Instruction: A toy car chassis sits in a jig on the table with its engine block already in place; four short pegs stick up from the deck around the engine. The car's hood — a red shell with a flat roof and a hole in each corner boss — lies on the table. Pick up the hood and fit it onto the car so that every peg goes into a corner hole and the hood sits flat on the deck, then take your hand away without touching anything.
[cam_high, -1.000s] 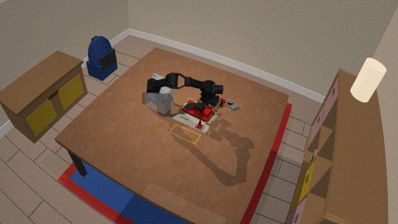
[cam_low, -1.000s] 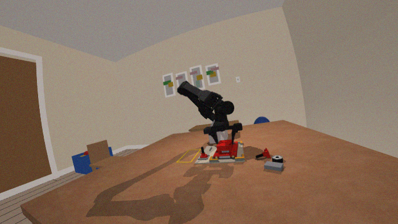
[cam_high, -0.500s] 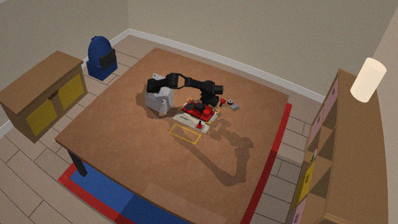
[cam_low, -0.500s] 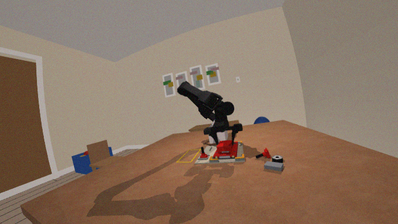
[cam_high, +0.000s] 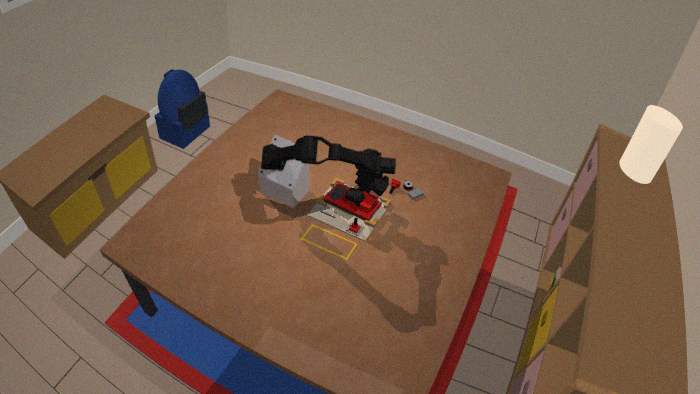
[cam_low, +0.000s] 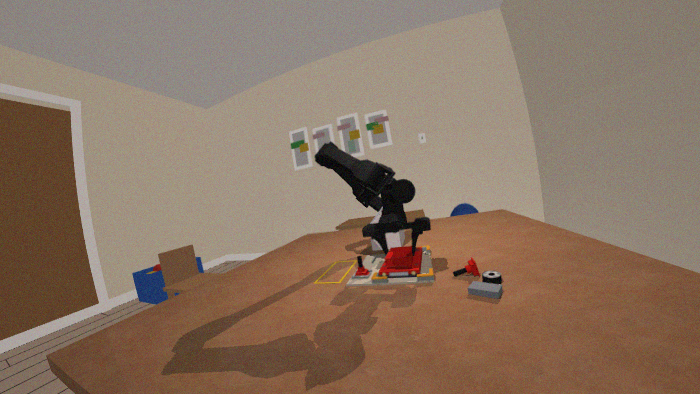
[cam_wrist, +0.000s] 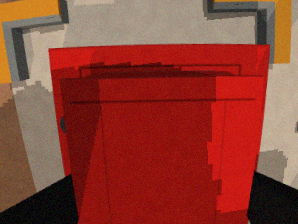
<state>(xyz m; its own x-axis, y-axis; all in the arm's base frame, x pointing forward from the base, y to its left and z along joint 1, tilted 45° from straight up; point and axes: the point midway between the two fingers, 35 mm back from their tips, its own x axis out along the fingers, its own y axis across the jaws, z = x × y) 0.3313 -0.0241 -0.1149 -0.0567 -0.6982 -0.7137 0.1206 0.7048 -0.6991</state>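
Observation:
My gripper (cam_low: 401, 251) (cam_wrist: 161, 180) is shut on the red hood (cam_low: 405, 256) (cam_wrist: 155, 150), one finger at each side. The hood is over the red car chassis (cam_low: 400, 273) (cam_wrist: 150, 48), roof up and roughly in line with it. The chassis sits between the orange corner brackets of the jig (cam_high: 385, 201) (cam_low: 426, 275) (cam_wrist: 281, 40). A narrow dark band shows at the hood's front edge in the wrist view. The engine, pegs and corner holes are hidden, so I cannot tell whether the hood sits flat on the deck.
A red piece with a black stem (cam_high: 355, 228) (cam_low: 361, 270) stands on the board beside the car. Another red and black piece (cam_high: 395, 184) (cam_low: 471, 267), a black and white wheel (cam_high: 408, 185) (cam_low: 492, 276) and a grey block (cam_high: 416, 193) (cam_low: 485, 289) lie on the other side.

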